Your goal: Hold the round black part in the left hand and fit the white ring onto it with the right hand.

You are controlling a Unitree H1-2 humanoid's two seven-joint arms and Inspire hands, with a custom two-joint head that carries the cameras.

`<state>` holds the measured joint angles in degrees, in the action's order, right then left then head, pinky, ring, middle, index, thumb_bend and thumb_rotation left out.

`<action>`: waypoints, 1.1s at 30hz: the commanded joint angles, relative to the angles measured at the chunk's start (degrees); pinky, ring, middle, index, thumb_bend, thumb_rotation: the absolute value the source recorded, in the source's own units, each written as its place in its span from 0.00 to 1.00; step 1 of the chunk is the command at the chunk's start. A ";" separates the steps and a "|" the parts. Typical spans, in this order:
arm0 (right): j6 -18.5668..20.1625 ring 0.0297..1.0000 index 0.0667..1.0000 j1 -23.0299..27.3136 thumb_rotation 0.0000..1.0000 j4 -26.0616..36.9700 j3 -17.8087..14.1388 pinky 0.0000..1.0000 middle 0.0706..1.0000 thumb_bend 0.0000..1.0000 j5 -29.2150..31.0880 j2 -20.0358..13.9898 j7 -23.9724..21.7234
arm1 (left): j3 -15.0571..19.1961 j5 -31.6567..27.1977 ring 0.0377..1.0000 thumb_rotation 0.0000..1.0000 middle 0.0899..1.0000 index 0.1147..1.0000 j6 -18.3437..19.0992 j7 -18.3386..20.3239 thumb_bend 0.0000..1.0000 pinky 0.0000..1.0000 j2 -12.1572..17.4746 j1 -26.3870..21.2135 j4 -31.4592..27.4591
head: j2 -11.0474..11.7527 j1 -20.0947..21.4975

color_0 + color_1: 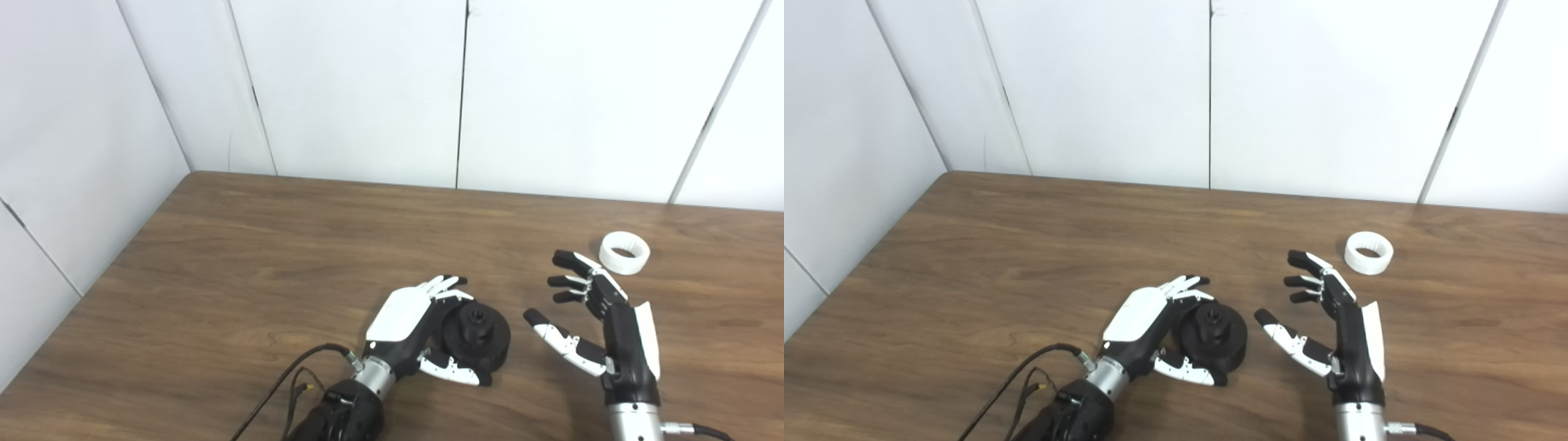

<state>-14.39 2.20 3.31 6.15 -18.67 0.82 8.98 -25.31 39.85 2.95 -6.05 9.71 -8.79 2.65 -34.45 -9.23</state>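
Two hands, one around black part (pixel 476 335).

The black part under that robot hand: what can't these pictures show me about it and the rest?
- Black part: its left side, hidden by the left robot hand in both views; whether it is lifted off the table is unclear.
- White ring: too small to show surface detail.
- Both arms: cut off by the bottom edge.
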 commanded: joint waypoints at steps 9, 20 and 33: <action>0.16 0.66 0.75 -1.57 0.19 -0.32 0.53 0.55 0.75 0.65 -1.39 0.69 0.23 | -0.23 0.91 0.94 0.34 0.92 0.58 -0.60 2.43 0.92 0.91 1.73 1.92 1.28 | 0.05 8.23; 3.85 0.65 0.75 -1.47 0.17 0.59 3.11 0.56 0.75 0.65 -5.48 5.23 1.62 | 2.87 -1.77 0.94 0.28 0.91 0.59 -2.82 4.27 0.89 0.90 4.40 2.93 -0.83 | 0.76 21.10; 4.51 0.65 0.74 -0.96 0.18 -0.89 4.56 0.55 0.74 0.65 -8.16 6.93 3.92 | 4.94 -2.48 0.94 0.26 0.90 0.59 -5.20 5.52 0.89 0.89 5.37 3.26 -0.56 | 1.63 24.05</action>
<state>-9.39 0.99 3.59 9.91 -26.47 6.16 12.06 -20.96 36.17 -3.22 -1.98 12.69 -6.81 1.16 -32.78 14.85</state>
